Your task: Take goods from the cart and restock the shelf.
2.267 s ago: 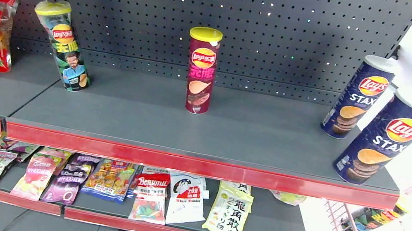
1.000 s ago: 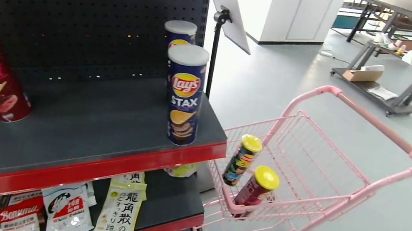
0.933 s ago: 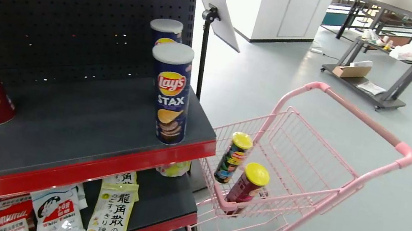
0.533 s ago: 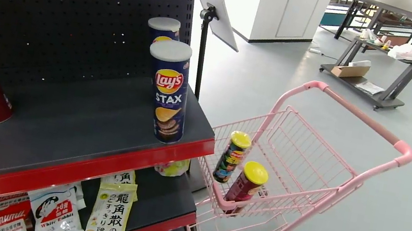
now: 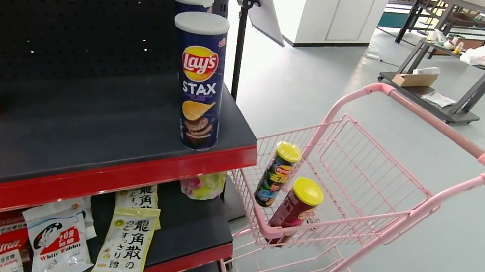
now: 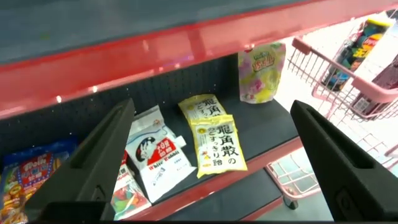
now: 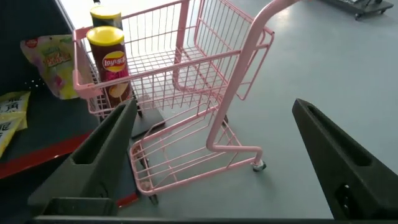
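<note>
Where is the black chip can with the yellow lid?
Head view: the black chip can sits in the pink wire cart, right of the shelf, beside the maroon can.

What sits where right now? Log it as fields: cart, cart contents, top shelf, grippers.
Cart: pink shopping cart, beside shelf unit
Cart contents: dark chip can and maroon chip can, yellow lids, leaning
Top shelf: front navy chip can and rear navy chip can, upright, white lids
Left gripper: open, empty, toward lower shelf
Right gripper: open, empty, toward cart
</note>
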`<state>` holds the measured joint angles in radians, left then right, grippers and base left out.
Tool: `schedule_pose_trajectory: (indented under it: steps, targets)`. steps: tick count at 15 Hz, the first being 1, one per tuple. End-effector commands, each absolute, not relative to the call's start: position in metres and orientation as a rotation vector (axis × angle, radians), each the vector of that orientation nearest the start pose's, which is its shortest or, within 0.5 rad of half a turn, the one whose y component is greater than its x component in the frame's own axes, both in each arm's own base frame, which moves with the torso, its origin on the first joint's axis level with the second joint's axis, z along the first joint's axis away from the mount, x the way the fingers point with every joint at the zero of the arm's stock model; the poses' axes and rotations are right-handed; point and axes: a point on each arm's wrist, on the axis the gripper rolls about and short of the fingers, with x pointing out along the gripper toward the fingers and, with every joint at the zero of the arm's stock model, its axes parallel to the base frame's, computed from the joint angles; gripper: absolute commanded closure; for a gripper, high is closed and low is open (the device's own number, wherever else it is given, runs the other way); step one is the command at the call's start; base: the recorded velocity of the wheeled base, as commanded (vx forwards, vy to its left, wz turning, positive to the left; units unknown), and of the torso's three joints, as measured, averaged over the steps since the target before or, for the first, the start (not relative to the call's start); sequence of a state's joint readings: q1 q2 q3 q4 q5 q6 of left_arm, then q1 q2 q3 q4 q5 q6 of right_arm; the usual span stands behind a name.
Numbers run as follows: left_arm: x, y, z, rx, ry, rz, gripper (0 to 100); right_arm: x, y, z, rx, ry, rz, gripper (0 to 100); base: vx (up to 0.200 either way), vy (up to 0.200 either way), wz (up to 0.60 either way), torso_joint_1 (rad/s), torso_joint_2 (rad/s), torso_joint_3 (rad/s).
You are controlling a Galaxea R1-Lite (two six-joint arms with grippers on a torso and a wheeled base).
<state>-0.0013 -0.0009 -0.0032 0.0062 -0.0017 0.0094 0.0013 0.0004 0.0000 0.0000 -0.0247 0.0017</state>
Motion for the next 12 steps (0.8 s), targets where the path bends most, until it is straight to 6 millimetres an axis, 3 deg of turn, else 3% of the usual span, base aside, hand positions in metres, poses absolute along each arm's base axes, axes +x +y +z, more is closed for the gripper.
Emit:
schedule_pose_trajectory:
  steps: [1,12]
  targets:
    - [-0.023,0.0,0.0757,0.009,0.003,-0.003,0,-0.0227,-0.0006,0.0755,0.002,0.002,-0.023,0,0.0,0.0,0.0,-0.207,0.52,0.305]
    - [-0.023,0.0,0.0757,0.009,0.003,-0.003,0,-0.0227,-0.0006,0.0755,-0.006,0.002,-0.021,0,0.0,0.0,0.0,-0.177,0.52,0.344]
